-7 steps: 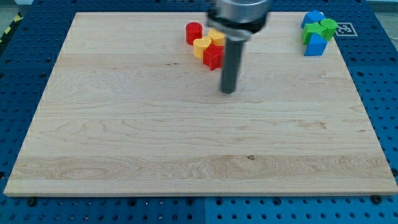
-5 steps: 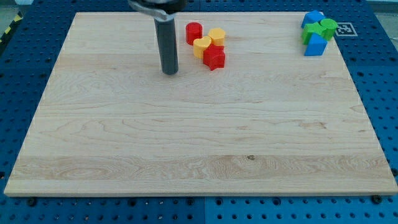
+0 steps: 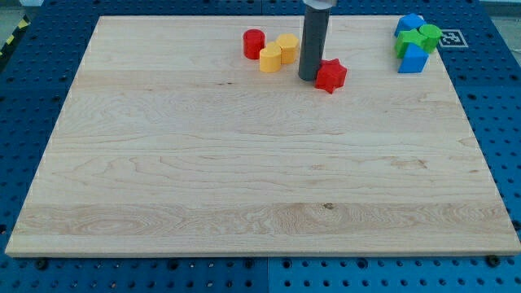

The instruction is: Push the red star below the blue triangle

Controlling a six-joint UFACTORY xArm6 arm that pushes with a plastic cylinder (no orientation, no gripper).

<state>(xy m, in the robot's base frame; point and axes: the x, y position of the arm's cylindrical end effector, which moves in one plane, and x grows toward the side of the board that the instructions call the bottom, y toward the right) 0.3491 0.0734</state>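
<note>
The red star (image 3: pixel 330 76) lies on the wooden board near the view's top, right of centre. My tip (image 3: pixel 308 77) stands touching the star's left side. The blue triangle (image 3: pixel 412 59) sits at the view's top right, well to the right of the star and slightly higher. It is the lowest block of a cluster with a green block (image 3: pixel 422 37) and another blue block (image 3: pixel 409 24).
A red cylinder (image 3: pixel 254 43) and two yellow blocks (image 3: pixel 270 59) (image 3: pixel 286 45) sit just left of my tip. The board's (image 3: pixel 244 179) right edge runs close to the blue and green cluster.
My tip swung from left of the red and yellow group to the star's left side. The red star has slid right, away from the yellow blocks.
</note>
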